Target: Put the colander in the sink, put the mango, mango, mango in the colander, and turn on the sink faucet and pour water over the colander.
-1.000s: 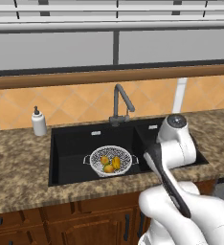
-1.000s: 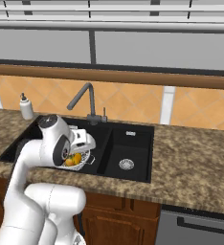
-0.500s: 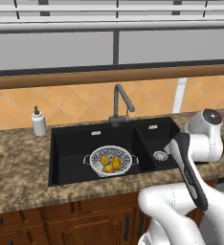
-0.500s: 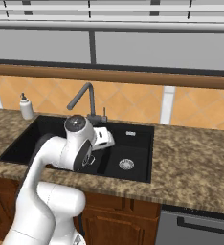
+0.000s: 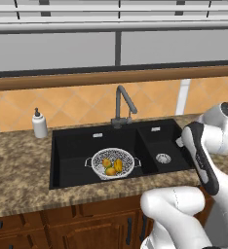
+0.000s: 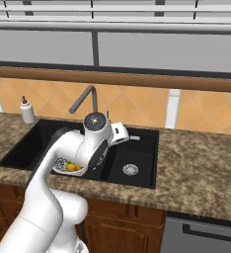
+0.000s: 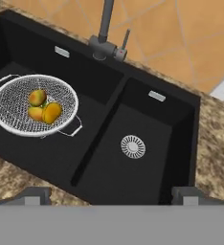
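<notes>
The colander (image 5: 113, 163) sits on the floor of the large basin of the sink (image 5: 72, 151), and the three mangos (image 7: 42, 109) lie together inside it, touching one another. From the hand view this bowl lies up and to the left of the jaws, well apart from them. The jaws stand wide — the two dark fingertips (image 7: 34, 195) rise far apart at the bottom of that view — and they hold nothing and touch nothing. The gripper (image 7: 109, 196) hangs above the near rim of the sink, over the speckled tabletop (image 7: 4, 179) edge, looking down into the smaller basin with its round silver drain (image 7: 133, 146) straight ahead of the jaws. The sink faucet (image 5: 122, 105) stands beyond the divider, its small side lever (image 7: 125, 39) up and ahead of the jaws; no stream shows at the spout.

The arm bends sharply, its forearm crossing in front of the smaller basin in the left base view, wrist turned toward the sink.

Since a second ago the arm has swung from over the colander across to the smaller basin's side — the colander and fruit have stayed put, and the jaws are as wide as before.
</notes>
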